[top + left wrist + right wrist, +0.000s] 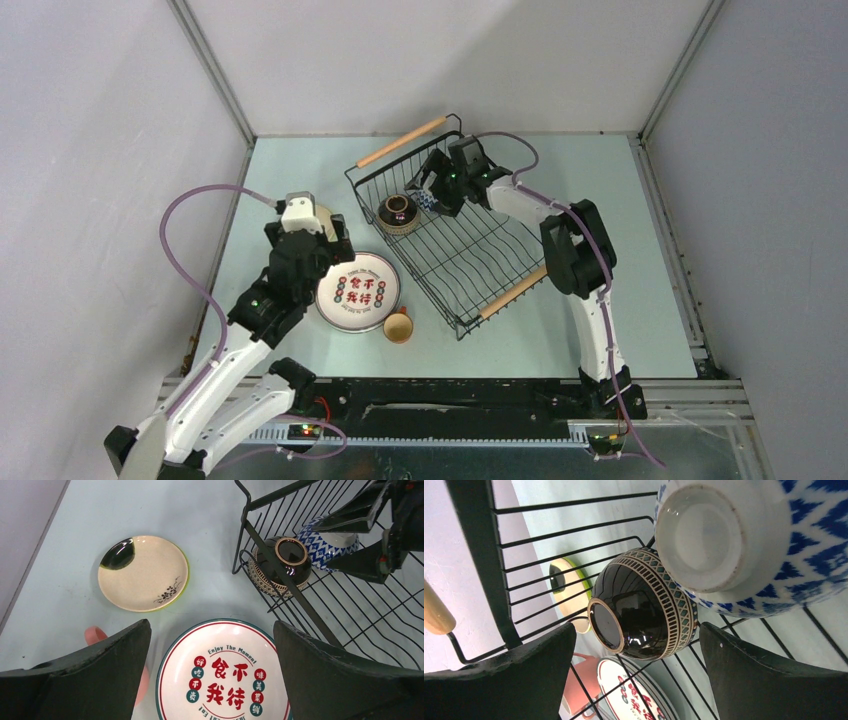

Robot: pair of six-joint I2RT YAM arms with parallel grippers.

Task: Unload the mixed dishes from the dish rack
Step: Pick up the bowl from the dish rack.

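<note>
The black wire dish rack (470,255) holds a dark patterned bowl (397,213) and a blue-and-white bowl (426,199), both upside down. My right gripper (438,188) is open and empty inside the rack. In the right wrist view the dark bowl (644,610) lies between my open fingers and the blue-and-white bowl (734,545) lies beside it. The green-rimmed plate (358,292) and an orange cup (398,326) sit on the table left of the rack. My left gripper (211,625) is open and empty above the plate (225,675). A cream saucer (142,572) and a pink mug (94,634) lie beside it.
The rack has wooden rod handles at its far end (402,141) and near end (512,292). Its near-left wall (280,560) stands just right of the plate. Grey enclosure walls bound the table at the left, back and right.
</note>
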